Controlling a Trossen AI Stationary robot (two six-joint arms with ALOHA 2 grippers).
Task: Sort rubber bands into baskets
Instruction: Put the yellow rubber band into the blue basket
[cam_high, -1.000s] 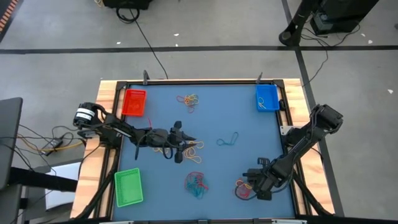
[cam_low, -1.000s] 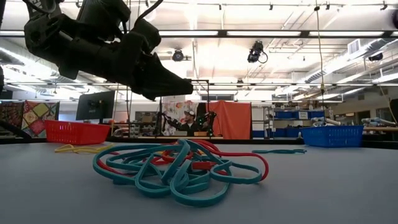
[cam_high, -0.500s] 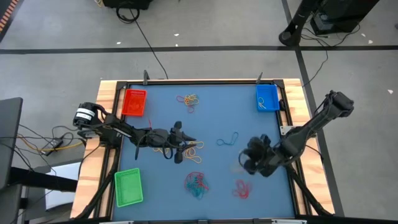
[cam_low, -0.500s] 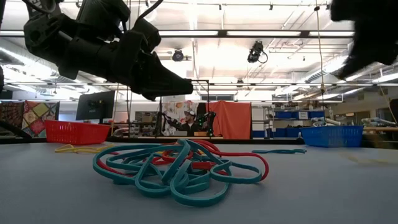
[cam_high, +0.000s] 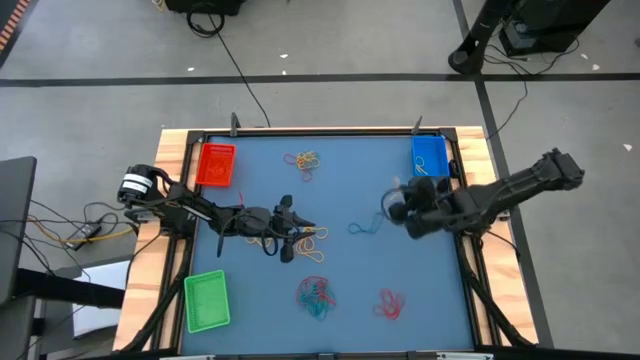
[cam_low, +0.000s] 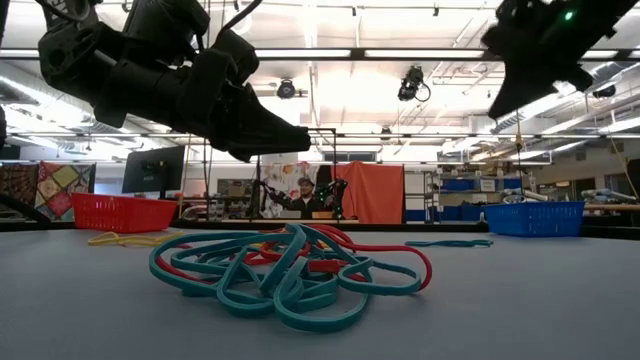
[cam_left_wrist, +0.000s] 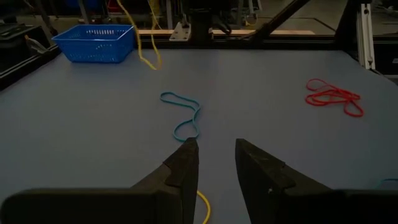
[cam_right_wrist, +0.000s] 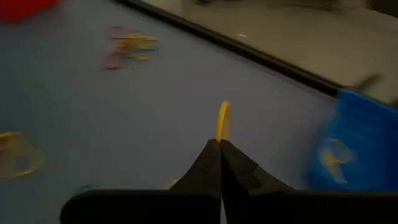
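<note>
My right gripper (cam_high: 391, 208) hangs over the table's right half, close to the blue basket (cam_high: 430, 157), shut on a yellow rubber band (cam_right_wrist: 223, 119). My left gripper (cam_left_wrist: 214, 152) stands open left of the table's middle, above loose yellow bands (cam_high: 314, 236), with nothing between its fingers. A teal band (cam_high: 367, 225) lies flat between the two grippers. The red basket (cam_high: 215, 165) stands at the far left, the green basket (cam_high: 206, 300) at the near left. A teal and red pile (cam_high: 315, 293) and a red pile (cam_high: 390, 303) lie near the front edge. My right gripper pinches the yellow band (cam_right_wrist: 222, 127) between its two shut fingertips, which slant down. A short piece of the band sticks out past the tips. In the left wrist view the rest of the band (cam_left_wrist: 148, 50) hangs slack below the gripper, clear of the table.
A mixed yellow and red pile (cam_high: 305, 160) lies at the far middle. A raised black frame (cam_high: 170, 150) borders the table. Bare blue table (cam_high: 390, 255) stretches between the piles. Beyond the far edge the low view shows a person (cam_low: 305, 195) in the room.
My right gripper has risen from the red pile at the near right and travelled toward the far edge, up to the blue basket, rolling its wrist on the way. The yellow band has come up with it, and the red pile stays on the table.
</note>
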